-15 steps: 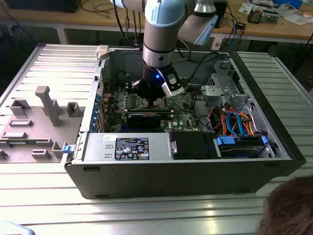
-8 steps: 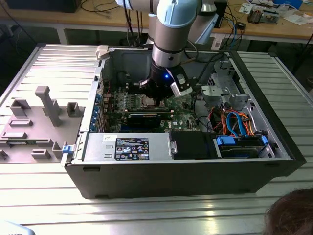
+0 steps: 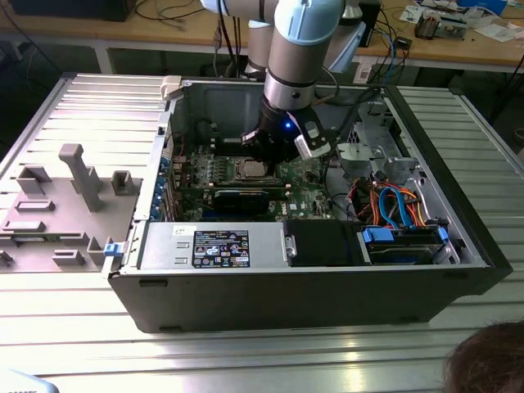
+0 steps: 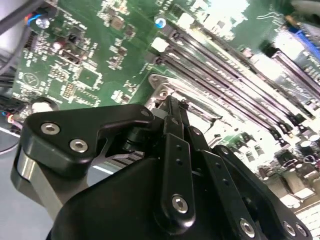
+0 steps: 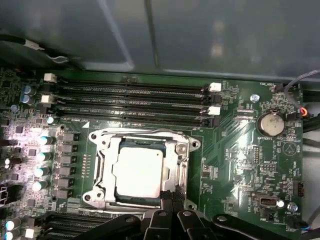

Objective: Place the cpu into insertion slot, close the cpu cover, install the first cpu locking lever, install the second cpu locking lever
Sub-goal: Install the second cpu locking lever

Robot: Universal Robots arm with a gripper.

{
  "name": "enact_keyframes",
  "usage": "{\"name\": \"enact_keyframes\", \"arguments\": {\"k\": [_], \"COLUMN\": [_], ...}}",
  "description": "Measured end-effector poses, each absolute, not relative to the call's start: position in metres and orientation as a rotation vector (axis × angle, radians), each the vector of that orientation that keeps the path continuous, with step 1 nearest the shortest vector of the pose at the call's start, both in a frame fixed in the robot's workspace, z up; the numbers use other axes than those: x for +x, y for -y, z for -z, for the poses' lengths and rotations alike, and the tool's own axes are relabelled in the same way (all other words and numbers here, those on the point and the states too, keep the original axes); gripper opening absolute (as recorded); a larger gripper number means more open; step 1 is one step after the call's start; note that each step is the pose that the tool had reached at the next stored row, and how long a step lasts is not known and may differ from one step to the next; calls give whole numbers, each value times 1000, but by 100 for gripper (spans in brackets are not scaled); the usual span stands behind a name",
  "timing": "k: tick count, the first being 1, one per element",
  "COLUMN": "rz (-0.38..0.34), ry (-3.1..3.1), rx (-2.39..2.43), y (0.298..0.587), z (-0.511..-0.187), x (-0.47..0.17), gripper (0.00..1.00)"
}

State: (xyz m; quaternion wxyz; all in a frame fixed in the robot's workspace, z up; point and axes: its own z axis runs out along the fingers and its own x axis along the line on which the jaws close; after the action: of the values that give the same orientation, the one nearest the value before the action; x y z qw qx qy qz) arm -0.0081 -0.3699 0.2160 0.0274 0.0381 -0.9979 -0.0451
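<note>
Doing now: judged to be the cover-and-lever stage. The cpu [image 5: 137, 171] already lies flat in the insertion slot [image 5: 150, 145], and the cpu cover [image 5: 102, 170] seems to be down around it, with the chip's grey top showing through its window.

Cpu place: near the middle of the motherboard [image 5: 235, 165], just beside the long memory slots [image 5: 130, 100]. The board sits inside the open computer case [image 3: 327, 286], which stands on the counter [image 3: 246, 352].

Pincer: the pincer [image 5: 167, 196] sits low over the board, at the socket edge that faces away from the memory slots. Its fingertips look clenched together with nothing visible between them. Whether they touch the cover's rim I cannot tell.

Arm: in the exterior view it reaches down into the case from the far wall, with the wrist over the socket.

Levers: thin metal along the cover's rim may be the locking levers. Whether either one is hooked I cannot tell.

Next move calls for: by my reading, a small, steady push with the closed tips on a thin lever. It should run close along the cover's edge and stay clear of the chip's top and the memory slots. The lever then has to be guided sideways under its catch, not pressed straight down.
</note>
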Motion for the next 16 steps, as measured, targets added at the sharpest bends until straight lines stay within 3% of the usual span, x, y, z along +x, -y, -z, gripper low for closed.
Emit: {"name": "enact_keyframes", "arguments": {"k": [16], "rz": [140], "ry": [3081], "rx": [118], "y": [367], "z": [-251], "x": [-4], "gripper": [11]}}
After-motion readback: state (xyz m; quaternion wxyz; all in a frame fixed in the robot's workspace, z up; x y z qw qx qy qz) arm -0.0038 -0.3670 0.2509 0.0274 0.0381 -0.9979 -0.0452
